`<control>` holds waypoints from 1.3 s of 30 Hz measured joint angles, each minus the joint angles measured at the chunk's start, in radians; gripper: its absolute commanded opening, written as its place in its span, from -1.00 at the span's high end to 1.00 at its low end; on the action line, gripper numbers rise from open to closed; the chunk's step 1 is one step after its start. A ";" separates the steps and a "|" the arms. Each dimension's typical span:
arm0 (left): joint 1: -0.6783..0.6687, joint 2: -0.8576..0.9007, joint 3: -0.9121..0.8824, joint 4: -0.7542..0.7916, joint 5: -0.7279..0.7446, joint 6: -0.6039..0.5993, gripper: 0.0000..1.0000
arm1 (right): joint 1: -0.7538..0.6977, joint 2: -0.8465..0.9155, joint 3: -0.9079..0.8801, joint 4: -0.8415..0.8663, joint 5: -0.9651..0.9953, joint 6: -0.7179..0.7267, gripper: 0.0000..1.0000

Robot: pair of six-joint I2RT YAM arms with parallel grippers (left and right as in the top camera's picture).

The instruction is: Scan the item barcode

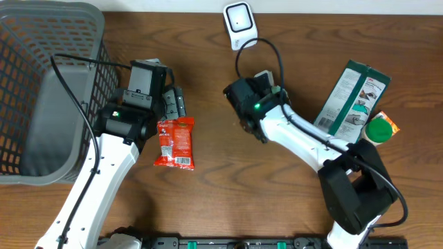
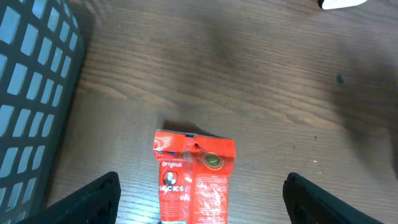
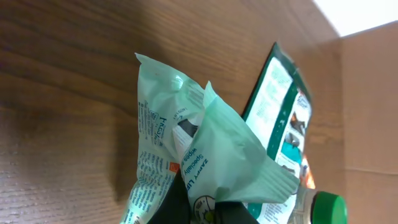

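Observation:
A red snack packet (image 1: 174, 142) lies flat on the wooden table, barcode end toward the front edge. My left gripper (image 1: 173, 104) hovers just behind it, open; in the left wrist view the packet (image 2: 194, 177) lies between the two dark fingers (image 2: 93, 199), untouched. My right gripper (image 1: 252, 104) is shut on a crumpled pale green wipes packet (image 3: 193, 143), held above the table just in front of the white barcode scanner (image 1: 240, 23). The dark fingertips (image 3: 180, 205) pinch the packet's lower end.
A grey mesh basket (image 1: 41, 69) fills the far left. A green box (image 1: 353, 97) and a green-capped bottle (image 1: 378, 129) lie at the right, also in the right wrist view as box (image 3: 280, 118) and cap (image 3: 326, 208).

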 measured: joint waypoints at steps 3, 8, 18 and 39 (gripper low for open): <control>0.000 0.000 0.000 0.000 0.000 0.000 -0.67 | 0.027 0.000 -0.027 0.025 0.045 0.000 0.98; 0.000 0.000 0.000 0.000 0.000 0.000 -0.67 | 0.076 0.002 -0.040 0.034 0.079 -0.001 0.98; 0.000 0.000 0.000 0.000 0.000 0.000 -0.68 | 0.110 0.100 -0.041 0.077 0.243 -0.128 0.98; 0.000 0.000 0.000 0.000 0.000 0.000 -0.68 | 0.112 0.138 -0.042 0.127 0.006 -0.181 0.76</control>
